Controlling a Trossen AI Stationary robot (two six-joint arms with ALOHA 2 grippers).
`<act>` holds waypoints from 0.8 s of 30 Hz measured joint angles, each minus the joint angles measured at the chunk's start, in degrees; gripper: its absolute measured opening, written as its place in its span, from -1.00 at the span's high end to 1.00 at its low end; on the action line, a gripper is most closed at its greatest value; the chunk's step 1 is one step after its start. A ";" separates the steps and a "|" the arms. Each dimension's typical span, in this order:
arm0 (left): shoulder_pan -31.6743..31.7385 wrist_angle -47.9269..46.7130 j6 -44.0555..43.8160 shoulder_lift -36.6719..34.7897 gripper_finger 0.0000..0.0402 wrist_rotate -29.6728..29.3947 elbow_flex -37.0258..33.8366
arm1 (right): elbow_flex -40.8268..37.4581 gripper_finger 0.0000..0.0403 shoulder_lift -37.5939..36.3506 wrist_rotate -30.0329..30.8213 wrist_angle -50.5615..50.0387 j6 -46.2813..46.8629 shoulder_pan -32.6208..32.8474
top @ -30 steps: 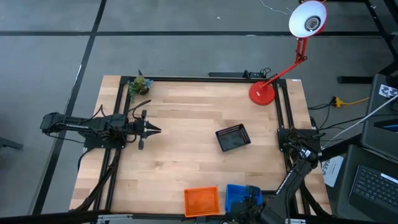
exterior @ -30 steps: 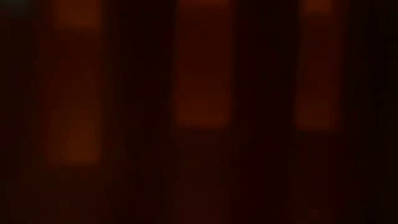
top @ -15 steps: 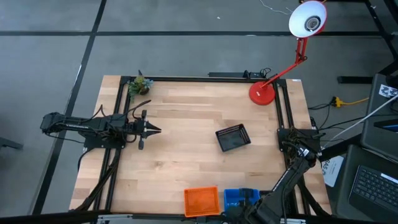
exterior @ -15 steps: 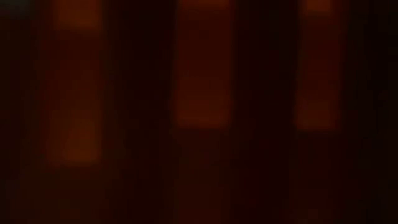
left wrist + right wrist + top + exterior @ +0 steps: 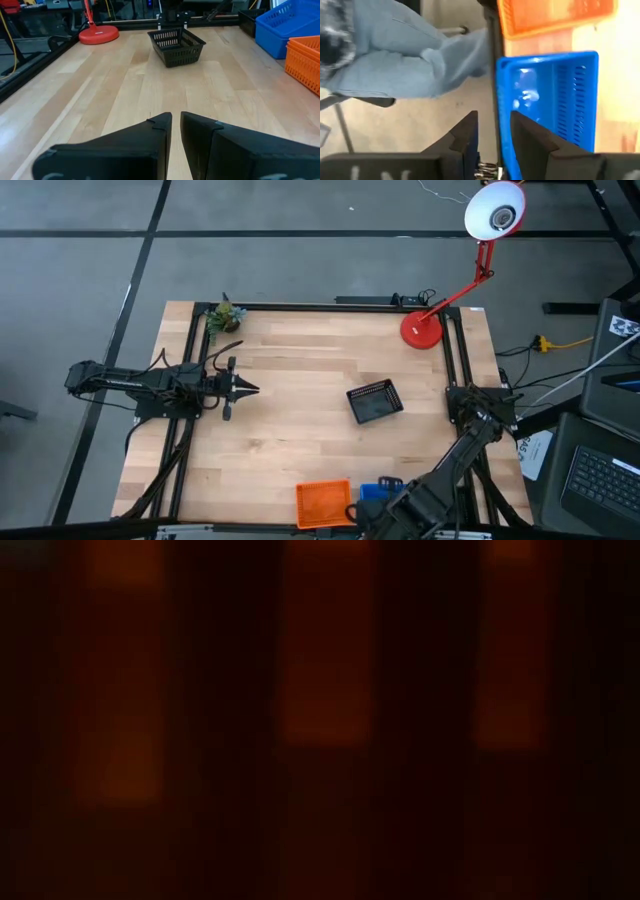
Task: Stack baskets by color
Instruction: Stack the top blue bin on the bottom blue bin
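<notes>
Fingers (image 5: 532, 145) of your right gripper (image 5: 492, 135) hover above the blue basket's (image 5: 555, 95) wall, apparently not yet pinching it, at the table's (image 5: 300, 390) near edge beside the orange basket (image 5: 323, 503). From overhead the arm hides most of that. Your left gripper (image 5: 175, 131) waits, fingers nearly together, facing the black basket (image 5: 176, 46). Low view: dark. No readable writing.

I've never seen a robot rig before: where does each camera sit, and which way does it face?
High view: overhead, looking down; both arms, wooden table.
Low view: table height; only dark orange blur.
Left wrist view: looks past left gripper at black slatted plastic basket.
Right wrist view: right gripper above blue slatted plastic basket rim.
Shared: high view shows the black basket too.
</notes>
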 joint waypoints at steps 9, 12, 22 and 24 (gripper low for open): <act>-0.01 0.00 0.02 0.00 0.84 0.00 0.00 | 1.46 0.44 -0.05 1.33 1.82 0.20 0.63; 0.01 0.00 0.02 0.00 0.84 0.02 0.00 | 0.26 0.44 -0.05 0.87 7.36 -2.89 1.04; -0.01 0.00 0.02 0.00 0.84 0.00 0.00 | -2.94 0.44 0.04 -3.25 10.66 -10.37 1.01; 0.00 0.00 0.02 0.00 0.84 0.00 0.00 | -2.94 0.44 0.02 -1.63 9.60 -11.44 1.01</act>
